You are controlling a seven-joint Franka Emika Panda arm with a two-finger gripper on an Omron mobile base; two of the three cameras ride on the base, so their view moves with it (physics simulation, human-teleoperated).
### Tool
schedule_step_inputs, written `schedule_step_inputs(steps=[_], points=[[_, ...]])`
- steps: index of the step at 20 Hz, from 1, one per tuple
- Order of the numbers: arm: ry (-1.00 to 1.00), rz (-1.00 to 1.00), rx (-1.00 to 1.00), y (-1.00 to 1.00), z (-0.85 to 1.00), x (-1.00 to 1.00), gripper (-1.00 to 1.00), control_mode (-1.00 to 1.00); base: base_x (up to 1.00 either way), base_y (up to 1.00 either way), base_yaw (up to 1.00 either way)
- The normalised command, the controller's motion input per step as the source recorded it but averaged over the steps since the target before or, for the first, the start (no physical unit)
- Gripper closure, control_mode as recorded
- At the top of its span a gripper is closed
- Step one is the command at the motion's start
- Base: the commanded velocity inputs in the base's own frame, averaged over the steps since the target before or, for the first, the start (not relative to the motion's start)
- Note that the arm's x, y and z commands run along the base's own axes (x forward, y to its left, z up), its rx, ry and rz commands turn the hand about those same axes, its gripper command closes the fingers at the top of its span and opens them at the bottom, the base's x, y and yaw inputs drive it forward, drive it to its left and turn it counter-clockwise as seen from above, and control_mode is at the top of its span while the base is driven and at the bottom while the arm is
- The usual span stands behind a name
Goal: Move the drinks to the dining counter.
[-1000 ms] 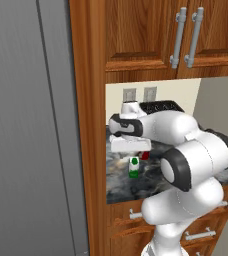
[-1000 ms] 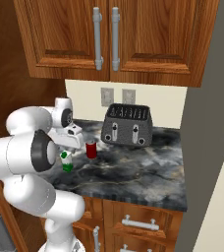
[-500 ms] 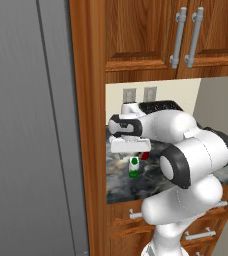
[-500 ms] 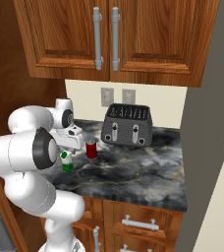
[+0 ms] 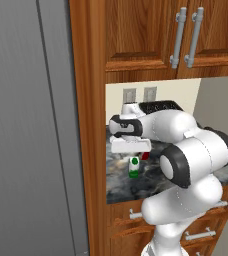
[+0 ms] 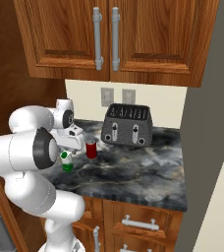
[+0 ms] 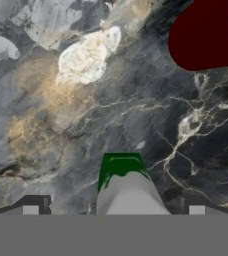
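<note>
A kitchen: wooden cabinets [image 6: 109, 42], marbled worktop [image 6: 133, 172], toaster [image 6: 126, 125].

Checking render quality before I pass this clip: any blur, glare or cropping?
Right base view: sharp, evenly lit, red can and toaster clear. Left base view: arm hides most of the worktop. Hand view: carton close and foreshortened, can cropped at the corner.

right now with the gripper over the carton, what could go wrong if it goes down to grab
The open gripper straddles the small white carton, which stands upright on the marbled worktop. If the descent is off-centre, a finger could tip it. The red can stands close beside it, so a finger might also nudge the can. The toaster looks safely clear.
</note>
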Motion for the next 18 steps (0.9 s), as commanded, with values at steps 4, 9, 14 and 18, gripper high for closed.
schedule_step_inputs(steps=[4,9,14,18], points=[[0.00,0.00,0.00,-0.13,-0.02,-0.08,-1.00,-1.00,0.00,0.00,0.00],[0.00,0.00,0.00,0.00,0.00,-0.12,-1.00,-1.00,0.00,0.00,0.00],[0.00,0.00,0.00,0.00,-0.01,-0.20,-1.00,-1.00,0.00,0.00,0.00],[0.00,0.00,0.00,0.00,-0.08,-0.17,-1.00,-1.00,0.00,0.00,0.00]])
